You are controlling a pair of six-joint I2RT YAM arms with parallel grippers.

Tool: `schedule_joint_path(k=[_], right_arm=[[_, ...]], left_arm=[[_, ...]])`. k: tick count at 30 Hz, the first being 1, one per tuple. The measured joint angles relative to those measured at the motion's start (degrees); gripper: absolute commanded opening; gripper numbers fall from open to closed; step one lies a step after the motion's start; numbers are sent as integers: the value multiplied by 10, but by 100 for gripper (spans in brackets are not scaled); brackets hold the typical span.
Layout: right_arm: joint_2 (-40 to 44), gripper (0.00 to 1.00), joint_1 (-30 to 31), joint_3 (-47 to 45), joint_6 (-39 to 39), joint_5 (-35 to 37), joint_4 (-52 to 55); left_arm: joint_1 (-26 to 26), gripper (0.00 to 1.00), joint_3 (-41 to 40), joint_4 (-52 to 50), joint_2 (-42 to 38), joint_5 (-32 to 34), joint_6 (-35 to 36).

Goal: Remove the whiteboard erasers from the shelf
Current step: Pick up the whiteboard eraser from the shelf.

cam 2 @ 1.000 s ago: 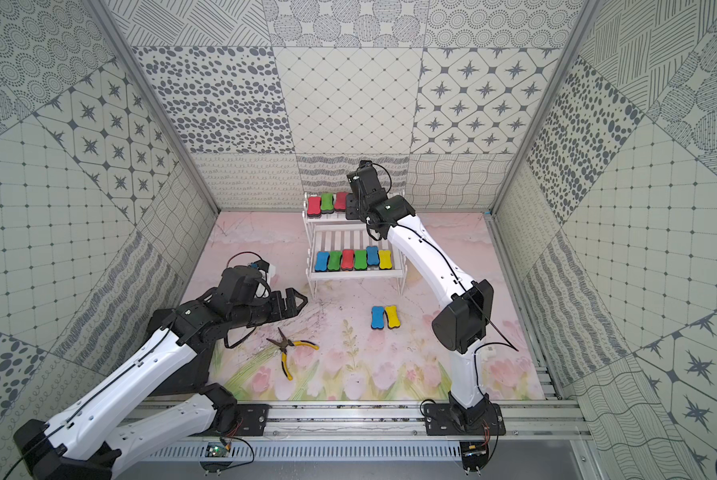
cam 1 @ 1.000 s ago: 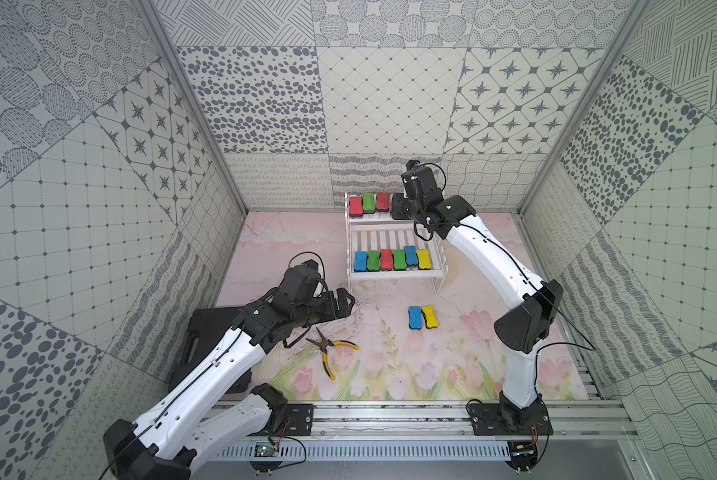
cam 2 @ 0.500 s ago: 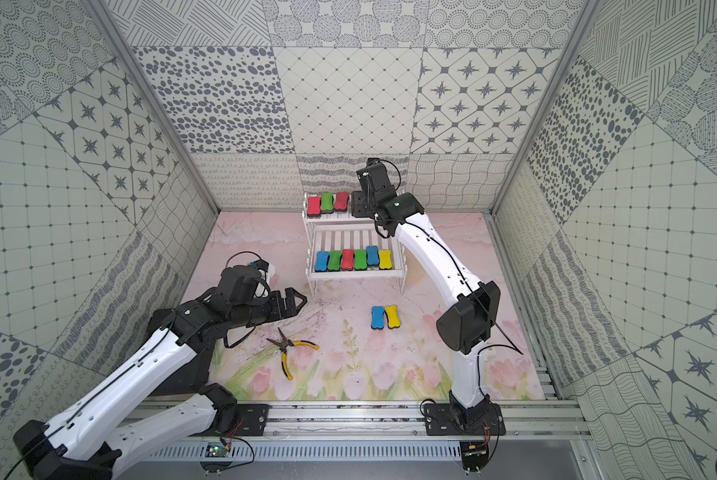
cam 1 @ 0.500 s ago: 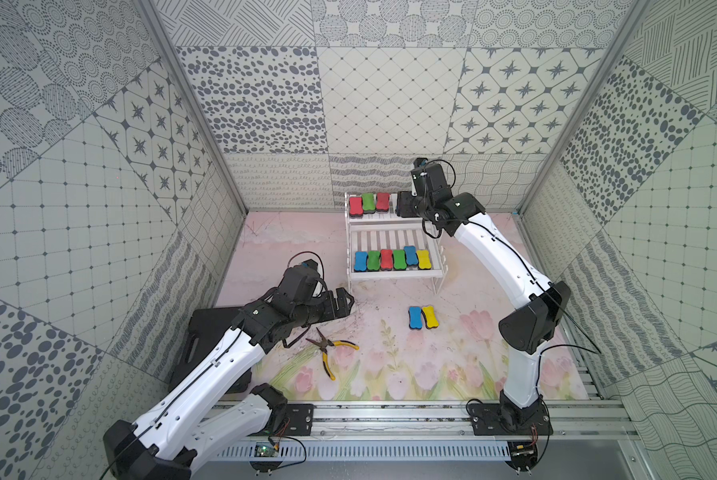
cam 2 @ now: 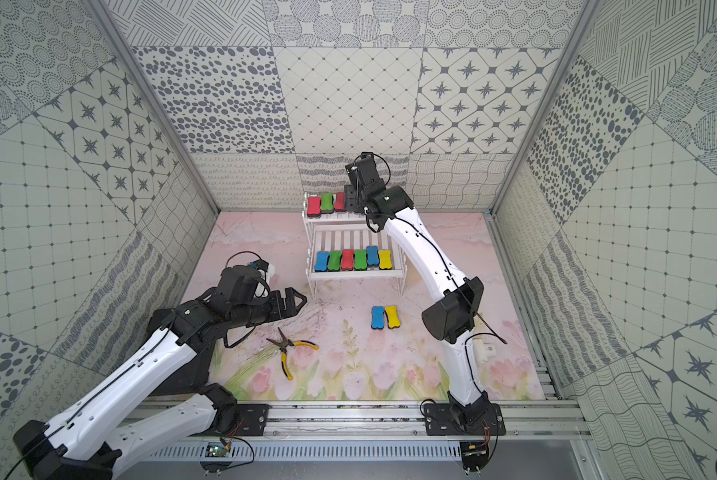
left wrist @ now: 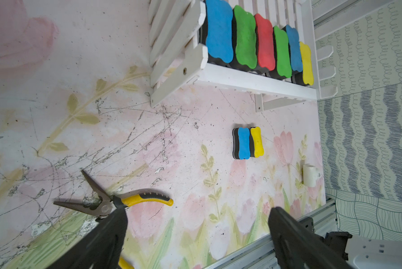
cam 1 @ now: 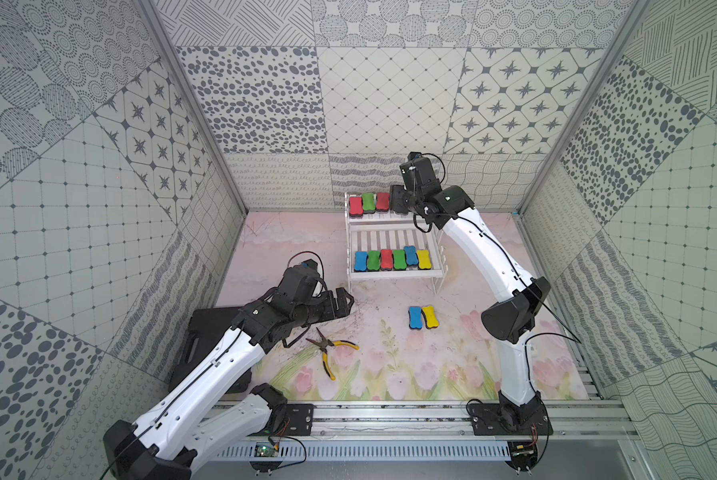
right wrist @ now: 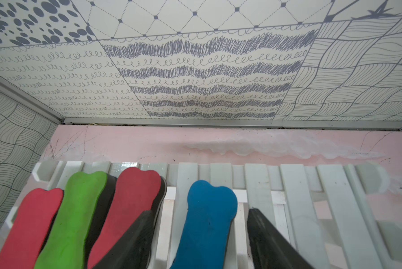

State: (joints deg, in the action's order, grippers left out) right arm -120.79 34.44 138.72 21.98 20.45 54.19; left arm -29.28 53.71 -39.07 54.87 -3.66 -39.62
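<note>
The white shelf (cam 1: 394,272) stands at the back of the mat. Its top tier holds a red (right wrist: 32,221), a green (right wrist: 76,209), a red (right wrist: 130,205) and a blue eraser (right wrist: 209,216). My right gripper (right wrist: 200,212) is open and straddles the blue one, with a gap on each side. In both top views that gripper (cam 1: 399,201) hides the blue eraser. Several erasers (cam 1: 392,259) line the lower tier. A blue eraser (cam 1: 415,317) and a yellow eraser (cam 1: 430,316) lie on the mat. My left gripper (cam 1: 345,306) hangs open and empty above the mat, left of the shelf.
Yellow-handled pliers (cam 1: 331,347) lie on the mat near the left gripper. A black case (cam 1: 211,332) sits under the left arm by the left wall. A small white cylinder (cam 2: 483,351) lies near the right arm's base. A metal rail (cam 1: 390,415) runs along the front.
The right wrist has shifted slightly over the shelf's top tier and its jaws stand wider apart. The left arm has not moved.
</note>
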Motion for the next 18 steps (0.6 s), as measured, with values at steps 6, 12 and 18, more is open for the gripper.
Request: schedule_joint_path(k=[6, 12, 18], right_arm=[[-19, 53, 0, 12, 0, 8, 29], [-20, 38, 0, 12, -1, 6, 35], [-12, 33, 0, 7, -12, 1, 32]], left_arm=[[0, 99, 0, 0, -2, 0, 0], [1, 99, 0, 0, -5, 4, 0], [1, 99, 0, -1, -7, 9, 2]])
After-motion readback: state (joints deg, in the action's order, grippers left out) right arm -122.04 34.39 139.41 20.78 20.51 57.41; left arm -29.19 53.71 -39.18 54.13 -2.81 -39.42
